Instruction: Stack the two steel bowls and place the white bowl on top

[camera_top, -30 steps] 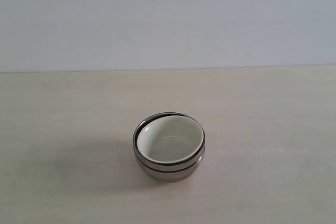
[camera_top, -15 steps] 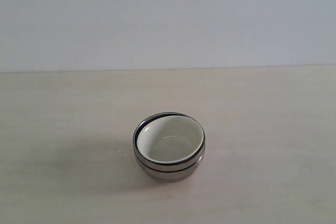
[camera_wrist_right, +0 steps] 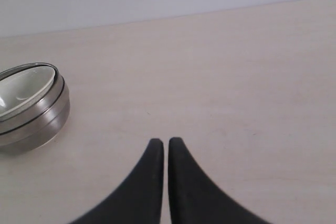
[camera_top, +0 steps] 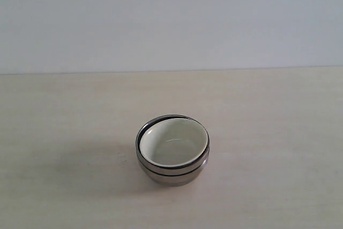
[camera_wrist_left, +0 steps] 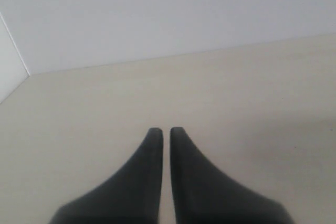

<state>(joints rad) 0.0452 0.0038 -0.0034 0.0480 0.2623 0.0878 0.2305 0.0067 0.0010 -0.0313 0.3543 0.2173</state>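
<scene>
The steel bowls [camera_top: 172,174] are sitting nested one inside the other on the bench [camera_top: 278,132], well forward of its far edge and about midway between its left and right edges. The white bowl [camera_top: 174,144] is resting inside the upper steel bowl, mouth up. It is lying a little off-centre, leaving a dark crescent of gap along the left of the rim. Judged from this, the stacking is looking finished, and nothing is calling for a further grasp.

The right gripper [camera_wrist_right: 166,141] is hanging over bare bench with its jaws drawn together, only a thin slit showing between the tips, and it is holding nothing. In the right wrist view the stack [camera_wrist_right: 34,116] is lying ahead of that gripper and off to one side, well apart from the tips, with open bench between them. The left gripper [camera_wrist_left: 166,129] is likewise pinched nearly closed and empty. It is facing the bench's far edge, where the bench is meeting the wall [camera_wrist_left: 168,14], with no bowl anywhere ahead of it.

So any correcting touch is turning on that one relation. The stack is lying in front of the right gripper and out of the left one's sight, which is probably making the right arm the nearer, though neither arm is showing in the exterior view to confirm it.
</scene>
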